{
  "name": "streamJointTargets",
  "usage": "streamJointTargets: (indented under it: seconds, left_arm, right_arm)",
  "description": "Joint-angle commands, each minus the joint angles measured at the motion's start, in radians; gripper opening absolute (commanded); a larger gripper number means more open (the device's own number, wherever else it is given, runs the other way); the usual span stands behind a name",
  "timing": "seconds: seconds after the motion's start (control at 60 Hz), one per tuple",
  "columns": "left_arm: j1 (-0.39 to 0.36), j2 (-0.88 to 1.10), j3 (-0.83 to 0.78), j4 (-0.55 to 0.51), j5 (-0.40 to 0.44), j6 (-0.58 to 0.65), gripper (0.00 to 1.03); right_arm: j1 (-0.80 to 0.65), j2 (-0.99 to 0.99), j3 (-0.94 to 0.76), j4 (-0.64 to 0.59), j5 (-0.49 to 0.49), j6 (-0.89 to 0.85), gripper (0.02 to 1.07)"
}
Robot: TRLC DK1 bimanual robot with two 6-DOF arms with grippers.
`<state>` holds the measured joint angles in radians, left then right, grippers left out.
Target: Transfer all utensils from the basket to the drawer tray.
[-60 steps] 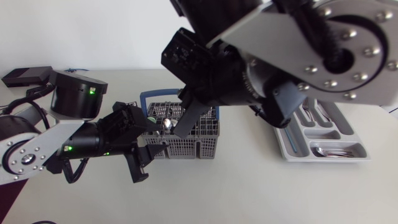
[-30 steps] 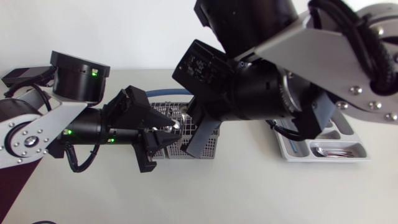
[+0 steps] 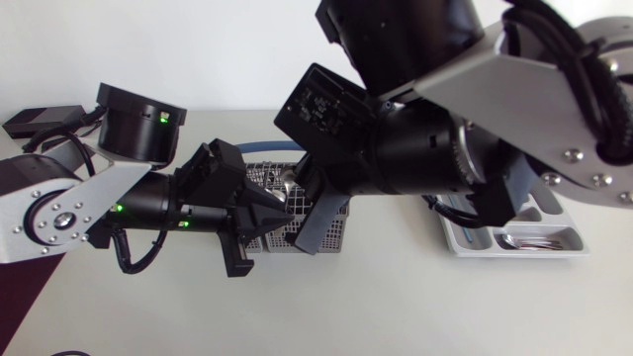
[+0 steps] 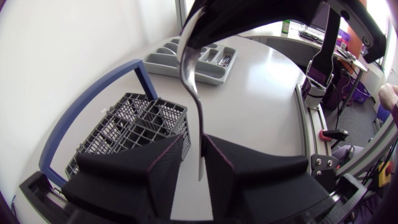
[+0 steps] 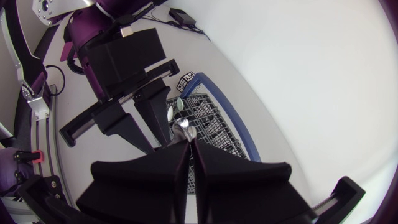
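My right gripper [image 3: 300, 195] hangs over the grey mesh basket [image 3: 259, 178], shut on the bowl end of a metal spoon [image 4: 198, 106]. The spoon's handle runs down between the fingers of my left gripper [image 4: 194, 163], which stand close on either side with slim gaps showing, so that gripper is open. In the right wrist view the spoon's bowl [image 5: 181, 129] sticks out past my right gripper [image 5: 188, 149], with my left gripper's fingers [image 5: 146, 118] just ahead. The basket [image 5: 208, 127] holds more cutlery. The grey drawer tray [image 3: 455, 237] lies at the right with several utensils in it.
The basket [image 4: 134, 124] has a blue hoop handle [image 4: 93, 102] arching over it. The drawer tray [image 4: 163, 62] lies beyond the basket in the left wrist view. A flat black box [image 3: 40, 121] sits at the table's back left corner. Both arms crowd the middle.
My left arm has swung up and right to the spoon, and its fingers have narrowed around the handle. My right arm has shifted slightly right with the spoon still gripped.
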<state>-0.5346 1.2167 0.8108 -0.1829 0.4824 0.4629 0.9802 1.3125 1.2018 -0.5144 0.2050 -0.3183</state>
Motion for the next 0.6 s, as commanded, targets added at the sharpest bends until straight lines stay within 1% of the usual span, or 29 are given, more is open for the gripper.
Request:
streamJointTargets:
  seconds: [0.0,0.133,0.2,0.267,0.3,0.317,0.333,0.45,0.533,0.583]
  left_arm:
    - [-0.008,0.015,0.022,-0.01,0.015,-0.024,0.19]
    - [-0.005,0.009,0.022,-0.02,0.016,-0.026,0.19]
    - [-0.004,0.007,0.024,-0.023,0.016,-0.027,0.15]
    - [-0.002,0.006,0.022,-0.023,0.016,-0.03,0.14]
    - [-0.004,0.006,0.022,-0.023,0.016,-0.03,0.1]
    - [-0.002,0.006,0.024,-0.021,0.016,-0.033,0.04]
    - [-0.001,0.007,0.025,-0.021,0.016,-0.04,0.04]
    - [-0.002,0.02,0.036,-0.029,0.016,-0.075,0.04]
    - [-0.004,0.032,0.053,-0.04,0.016,-0.101,0.04]
    - [-0.001,0.046,0.071,-0.043,0.016,-0.135,0.04]
  right_arm:
    - [0.0,-0.013,-0.03,0.013,-0.006,0.016,0.09]
    - [-0.002,-0.009,-0.039,0.019,-0.007,0.016,0.09]
    - [-0.005,-0.009,-0.044,0.024,-0.006,0.016,0.09]
    - [-0.009,-0.009,-0.05,0.033,-0.006,0.015,0.09]
    - [-0.012,-0.009,-0.051,0.036,-0.006,0.015,0.09]
    - [-0.014,-0.009,-0.054,0.039,-0.006,0.015,0.09]
    - [-0.014,-0.009,-0.056,0.042,-0.006,0.015,0.09]
    - [-0.021,-0.007,-0.067,0.059,-0.004,0.013,0.09]
    - [-0.034,-0.007,-0.071,0.073,-0.006,0.016,0.11]
    - [-0.043,-0.007,-0.07,0.08,-0.006,0.018,0.18]
